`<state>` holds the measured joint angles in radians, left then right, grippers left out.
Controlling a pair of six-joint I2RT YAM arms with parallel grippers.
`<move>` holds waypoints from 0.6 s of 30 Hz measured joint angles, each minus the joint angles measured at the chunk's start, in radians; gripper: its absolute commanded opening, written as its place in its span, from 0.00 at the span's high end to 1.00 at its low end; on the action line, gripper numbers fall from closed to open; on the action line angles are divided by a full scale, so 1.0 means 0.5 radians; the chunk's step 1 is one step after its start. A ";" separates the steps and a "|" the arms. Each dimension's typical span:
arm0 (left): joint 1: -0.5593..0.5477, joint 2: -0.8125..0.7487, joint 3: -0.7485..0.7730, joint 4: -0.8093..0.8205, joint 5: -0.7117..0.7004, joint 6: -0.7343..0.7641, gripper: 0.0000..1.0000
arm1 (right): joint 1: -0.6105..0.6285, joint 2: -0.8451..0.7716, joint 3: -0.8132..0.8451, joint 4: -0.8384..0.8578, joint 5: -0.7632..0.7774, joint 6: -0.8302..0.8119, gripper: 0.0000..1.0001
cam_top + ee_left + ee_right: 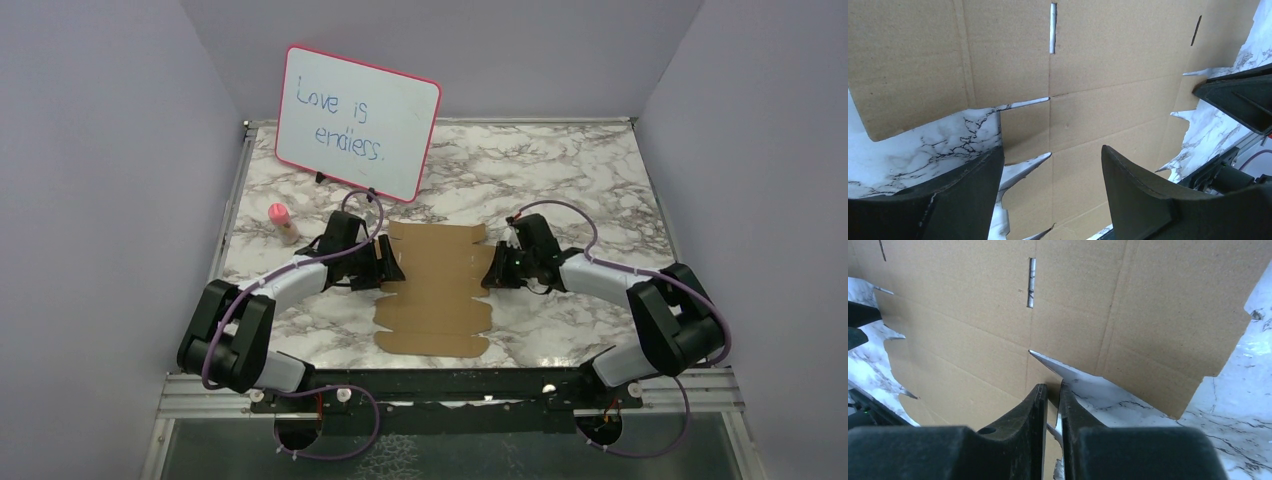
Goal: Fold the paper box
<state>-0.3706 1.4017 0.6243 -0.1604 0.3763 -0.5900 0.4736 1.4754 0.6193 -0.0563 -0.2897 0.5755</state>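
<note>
The paper box is a flat brown die-cut cardboard sheet with notched flaps, lying on the marble table between the two arms. My left gripper is at the sheet's left edge. In the left wrist view it stands open, its fingers straddling a small side flap of the sheet without pinching it. My right gripper is at the sheet's right edge. Seen from the right wrist, that gripper has its jaws almost together with only a thin slit, tips low over a notch in the cardboard, nothing pinched.
A pink-framed whiteboard with handwriting stands at the back left of the marble table. A small pink-capped bottle stands just left of the left arm. Grey walls enclose three sides.
</note>
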 measured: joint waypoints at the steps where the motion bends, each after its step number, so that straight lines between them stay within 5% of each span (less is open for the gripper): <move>1: -0.003 0.007 0.004 0.005 0.000 -0.002 0.27 | 0.011 0.000 0.020 -0.033 0.028 -0.006 0.83; 18: -0.051 0.042 0.017 0.064 -0.005 -0.047 0.27 | 0.253 0.205 0.549 -0.459 0.479 -0.073 0.99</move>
<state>-0.3962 1.4227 0.6327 -0.1284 0.3737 -0.6136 0.5999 1.5780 0.8936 -0.2859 -0.0502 0.5388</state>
